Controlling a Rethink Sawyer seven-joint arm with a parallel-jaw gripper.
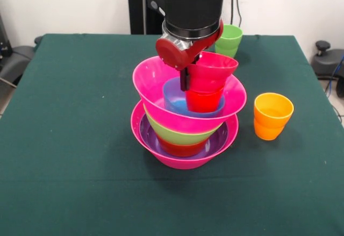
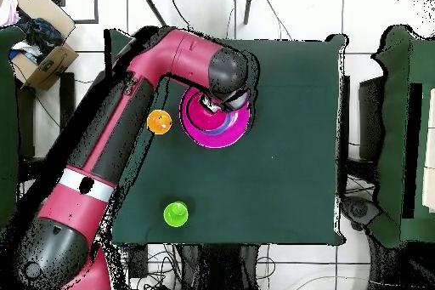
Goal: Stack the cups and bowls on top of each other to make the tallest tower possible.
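Note:
The tower (image 1: pixel 185 123) stands mid-table. Its base is a large hot-pink bowl (image 1: pixel 161 152) holding a purple bowl (image 1: pixel 148 136), an orange-red bowl (image 1: pixel 180 149) and a lime green bowl (image 1: pixel 174 133). A second hot-pink bowl (image 1: pixel 153 83) sits above them, tilted, with a blue bowl (image 1: pixel 174 99) and the red cup (image 1: pixel 204 101) inside. A crimson bowl (image 1: pixel 215 69) sits tilted on the red cup. My gripper (image 1: pixel 189 83) grips the crimson bowl's left rim; one dark finger (image 1: pixel 185 78) shows. In the overhead view the arm's wrist (image 2: pixel 228 91) covers part of the tower (image 2: pixel 217 125).
An orange cup (image 1: pixel 273 115) stands alone right of the tower, and shows in the overhead view (image 2: pixel 159 121). A lime green cup (image 1: pixel 229 40) stands at the far side near the pedestal, and shows in the overhead view (image 2: pixel 176 213). The green table (image 1: pixel 64 139) ends on all sides.

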